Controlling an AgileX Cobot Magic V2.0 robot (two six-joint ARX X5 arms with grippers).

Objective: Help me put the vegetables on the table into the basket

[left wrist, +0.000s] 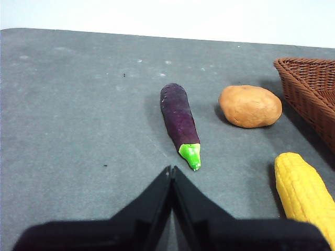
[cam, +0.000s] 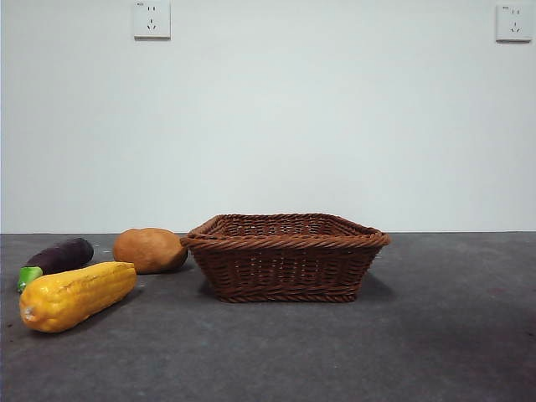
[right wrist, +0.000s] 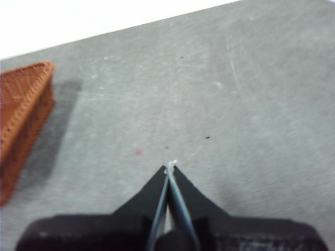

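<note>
A brown wicker basket (cam: 285,255) stands at the middle of the dark grey table (cam: 435,335), and nothing shows above its rim. To its left lie the vegetables: an orange-brown potato (cam: 150,249), a dark purple eggplant (cam: 57,259) with a green stem end, and a yellow corn cob (cam: 77,295) nearest the camera. My left gripper (left wrist: 171,170) is shut and empty, hovering just short of the eggplant (left wrist: 179,119), with the potato (left wrist: 249,106) and the corn (left wrist: 305,196) off to one side. My right gripper (right wrist: 170,166) is shut and empty over bare table, the basket (right wrist: 23,112) at the edge of its view.
A white wall with two power sockets (cam: 152,19) rises behind the table's far edge. Neither arm shows in the front view.
</note>
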